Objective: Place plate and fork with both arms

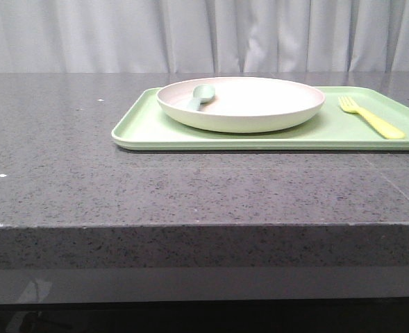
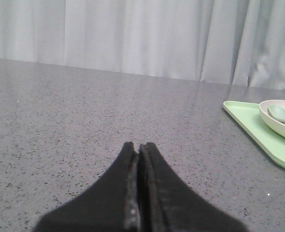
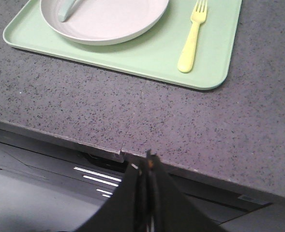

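The dark speckled table (image 1: 65,173) fills most of the front view, with pale grey curtains (image 1: 204,35) hanging behind its far edge. On the right half of the table lies a light-green rectangular tray (image 1: 131,128), its long side running left to right and its right end cut off by the picture's edge. The plate (image 1: 253,104), pale pinkish-cream with a raised rim, sits on the tray toward its left half. Inside the plate, at its left side, rests a pale grey-green spoon (image 1: 201,96) with its bowl leaning against the rim. The fork (image 1: 371,118), slim and yellow, lies flat on the tray to the right of the plate, apart from it, tines pointing to the far side and handle angled toward the near right.

The left pincer (image 2: 138,147) is held level well above bare table well to the left of the tray, its two black fingers pressed together with nothing between them. The right pincer (image 3: 147,159) is likewise closed on nothing, its tips over the table's near edge, well short of the tray, with the fork beyond it on the far side
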Robot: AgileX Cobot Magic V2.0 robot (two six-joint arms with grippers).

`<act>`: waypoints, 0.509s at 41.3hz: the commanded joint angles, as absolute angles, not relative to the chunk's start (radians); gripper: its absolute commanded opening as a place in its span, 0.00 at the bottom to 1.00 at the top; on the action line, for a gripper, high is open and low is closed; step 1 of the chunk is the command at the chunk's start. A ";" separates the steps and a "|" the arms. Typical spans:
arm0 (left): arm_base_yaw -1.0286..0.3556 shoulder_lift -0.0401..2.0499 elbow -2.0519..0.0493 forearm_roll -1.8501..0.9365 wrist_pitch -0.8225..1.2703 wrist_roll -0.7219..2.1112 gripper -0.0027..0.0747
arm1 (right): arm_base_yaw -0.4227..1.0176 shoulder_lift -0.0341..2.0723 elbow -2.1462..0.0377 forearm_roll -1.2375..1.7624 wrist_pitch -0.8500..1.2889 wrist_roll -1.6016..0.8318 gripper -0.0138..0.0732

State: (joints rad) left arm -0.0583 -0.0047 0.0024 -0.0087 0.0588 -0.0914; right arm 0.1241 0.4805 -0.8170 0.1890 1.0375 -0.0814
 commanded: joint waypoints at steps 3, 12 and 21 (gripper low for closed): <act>-0.066 -0.028 0.012 -0.009 -0.027 -0.096 0.01 | 0.126 0.489 -0.840 0.198 0.979 -0.085 0.08; -0.066 -0.028 0.012 -0.009 -0.049 -0.083 0.01 | 0.126 0.489 -0.840 0.198 0.979 -0.085 0.08; -0.066 -0.028 0.012 -0.009 -0.056 -0.064 0.01 | 0.126 0.489 -0.840 0.198 0.979 -0.085 0.08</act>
State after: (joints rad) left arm -0.0583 -0.0047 0.0024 -0.0087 0.0383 -0.0694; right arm 0.1241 0.4805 -0.8170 0.1890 1.0375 -0.0814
